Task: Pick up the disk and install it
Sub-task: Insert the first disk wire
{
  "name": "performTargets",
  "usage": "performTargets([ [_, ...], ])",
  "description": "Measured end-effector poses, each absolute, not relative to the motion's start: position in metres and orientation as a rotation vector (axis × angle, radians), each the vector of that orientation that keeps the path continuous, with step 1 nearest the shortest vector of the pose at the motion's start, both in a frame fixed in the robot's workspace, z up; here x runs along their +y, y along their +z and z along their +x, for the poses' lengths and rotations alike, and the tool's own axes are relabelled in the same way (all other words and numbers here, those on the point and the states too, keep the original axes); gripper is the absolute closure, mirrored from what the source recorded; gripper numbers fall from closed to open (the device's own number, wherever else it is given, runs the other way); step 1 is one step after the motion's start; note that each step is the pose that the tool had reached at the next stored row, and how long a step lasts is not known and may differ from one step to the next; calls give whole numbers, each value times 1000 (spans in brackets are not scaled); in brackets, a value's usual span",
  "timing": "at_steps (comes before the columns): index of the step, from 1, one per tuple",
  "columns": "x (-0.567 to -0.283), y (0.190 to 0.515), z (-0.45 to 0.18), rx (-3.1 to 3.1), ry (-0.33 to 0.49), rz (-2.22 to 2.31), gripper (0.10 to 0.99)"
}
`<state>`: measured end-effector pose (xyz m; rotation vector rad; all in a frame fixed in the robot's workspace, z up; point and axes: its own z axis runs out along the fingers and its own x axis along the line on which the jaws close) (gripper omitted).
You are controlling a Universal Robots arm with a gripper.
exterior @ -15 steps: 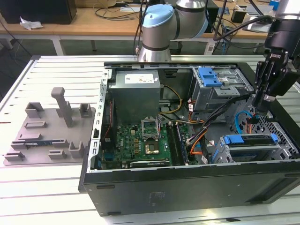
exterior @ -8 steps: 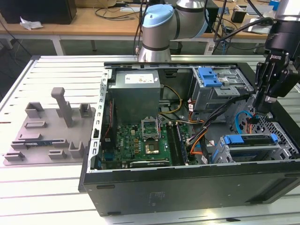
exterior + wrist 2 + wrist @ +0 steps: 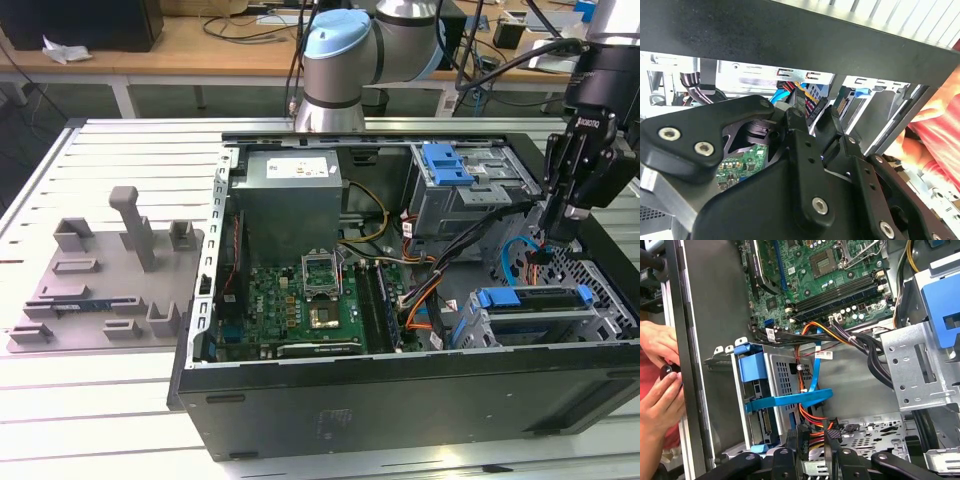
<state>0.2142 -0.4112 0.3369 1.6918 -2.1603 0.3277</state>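
Hand (image 3: pixel 560 236) empty, slightly parted, low over cables (image 3: pixel 810 416) beside the drive cage (image 3: pixel 782 375); dropping further risks snagging or unplugging them.

— What carries everything here?
— A pale slatted table (image 3: pixel 90 400). On it lies an open black computer case (image 3: pixel 400 405). Just beside the case, at the exterior view's left, lies a grey fixture plate (image 3: pixel 100 295).

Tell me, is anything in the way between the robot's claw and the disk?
Yes. In the first wrist view, a blue flat cable crosses the side of the disk, and orange and red wires bunch right in front of the open gripper.
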Motion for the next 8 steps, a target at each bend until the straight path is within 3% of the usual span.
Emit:
performTargets([
  [1,-411,337,214,-2160,328,1692,749],
  [3,-411,337,214,-2160,328,1692,882],
  [8,-411,337,214,-2160,327,1692,918],
])
